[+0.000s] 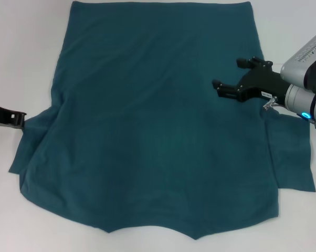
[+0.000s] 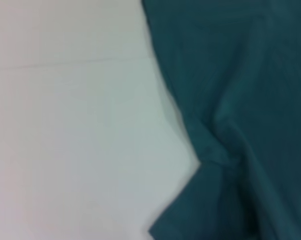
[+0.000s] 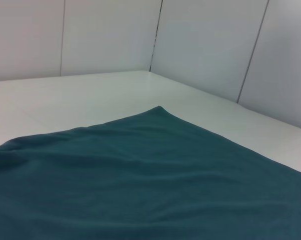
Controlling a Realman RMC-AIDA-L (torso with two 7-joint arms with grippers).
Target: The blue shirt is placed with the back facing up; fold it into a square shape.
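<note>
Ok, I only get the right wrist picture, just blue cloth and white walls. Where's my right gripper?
Observer: The right gripper is over the blue shirt, near its right edge, fingers open.
Operator: Is the shirt folded yet?
Observer: No, it lies spread out, nothing folded over.
Operator: And the other arm?
Observer: The left gripper sits at the edge of the left sleeve; only its tip shows.

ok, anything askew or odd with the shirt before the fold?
Mostly flat. The blue shirt lies spread, but its sleeve near the left gripper is bunched at the armpit. The right gripper, open, hovers over the opposite edge.
</note>
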